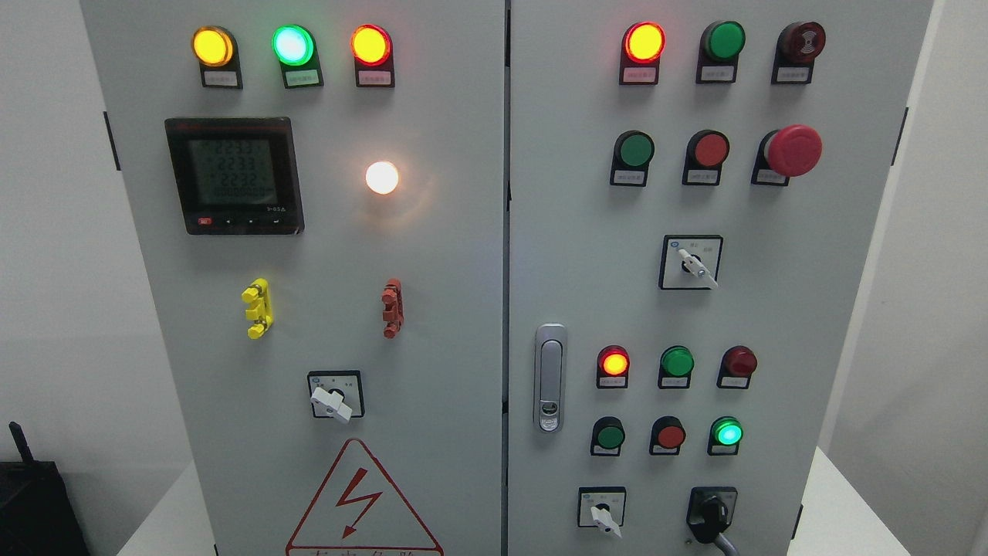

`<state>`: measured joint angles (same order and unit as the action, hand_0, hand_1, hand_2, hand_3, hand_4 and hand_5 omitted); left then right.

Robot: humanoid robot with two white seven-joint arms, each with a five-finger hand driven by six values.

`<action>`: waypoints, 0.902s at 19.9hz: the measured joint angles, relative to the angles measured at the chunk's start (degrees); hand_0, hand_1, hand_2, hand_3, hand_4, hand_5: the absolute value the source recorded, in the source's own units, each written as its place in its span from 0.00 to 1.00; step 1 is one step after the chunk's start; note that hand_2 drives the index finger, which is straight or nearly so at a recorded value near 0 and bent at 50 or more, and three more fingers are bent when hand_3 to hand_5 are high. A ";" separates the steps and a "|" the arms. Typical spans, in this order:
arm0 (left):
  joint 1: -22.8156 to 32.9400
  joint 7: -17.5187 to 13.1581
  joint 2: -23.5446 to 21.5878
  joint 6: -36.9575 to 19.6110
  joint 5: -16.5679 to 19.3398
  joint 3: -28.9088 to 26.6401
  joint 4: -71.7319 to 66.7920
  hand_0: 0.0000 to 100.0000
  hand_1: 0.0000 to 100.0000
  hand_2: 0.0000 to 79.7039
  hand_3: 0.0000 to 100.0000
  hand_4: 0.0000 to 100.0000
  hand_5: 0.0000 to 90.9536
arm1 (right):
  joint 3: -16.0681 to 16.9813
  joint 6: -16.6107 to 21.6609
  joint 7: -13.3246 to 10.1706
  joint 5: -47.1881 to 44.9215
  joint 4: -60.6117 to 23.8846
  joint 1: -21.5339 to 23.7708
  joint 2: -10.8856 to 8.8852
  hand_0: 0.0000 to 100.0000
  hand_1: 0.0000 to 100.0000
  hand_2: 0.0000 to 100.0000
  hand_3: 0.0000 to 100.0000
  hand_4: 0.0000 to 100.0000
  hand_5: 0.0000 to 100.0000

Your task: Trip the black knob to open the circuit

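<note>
Low on the grey cabinet's point(463, 309) right door, near the bottom edge: black knob point(712, 513), handle angled down-right, just right of a white selector switch point(603, 516). Above it, a lit green lamp point(726, 433). Higher up, red mushroom button point(793, 150). No robot hands in view; finger state impossible to tell.

The digital meter point(234, 175) on the left door displays three rows reading 2233, 2233 and 2232; the fourth row is illegible. A red-bordered warning triangle point(363, 502) with a lightning bolt sits low on that door. The small label plates under lamps and buttons are unreadable.
</note>
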<state>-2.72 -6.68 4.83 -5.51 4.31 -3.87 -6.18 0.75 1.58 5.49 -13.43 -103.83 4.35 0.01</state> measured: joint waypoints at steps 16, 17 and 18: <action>0.00 0.00 0.00 0.00 0.00 0.00 0.00 0.12 0.39 0.00 0.00 0.00 0.00 | 1.66 -0.01 -0.08 -0.10 0.03 -0.04 0.00 0.00 0.00 0.06 1.00 0.98 0.96; 0.00 0.00 0.00 0.00 0.00 0.00 0.00 0.12 0.39 0.00 0.00 0.00 0.00 | 1.74 -0.01 -0.08 -0.10 0.02 -0.04 -0.01 0.00 0.00 0.06 1.00 0.98 0.96; 0.00 0.00 0.00 0.00 0.00 0.00 0.00 0.12 0.39 0.00 0.00 0.00 0.00 | 1.81 -0.01 -0.08 -0.10 0.00 -0.04 -0.01 0.00 0.00 0.06 1.00 0.98 0.96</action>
<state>-2.72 -6.69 4.83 -5.51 4.31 -3.87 -6.18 2.56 1.56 5.41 -13.53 -103.82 4.30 0.00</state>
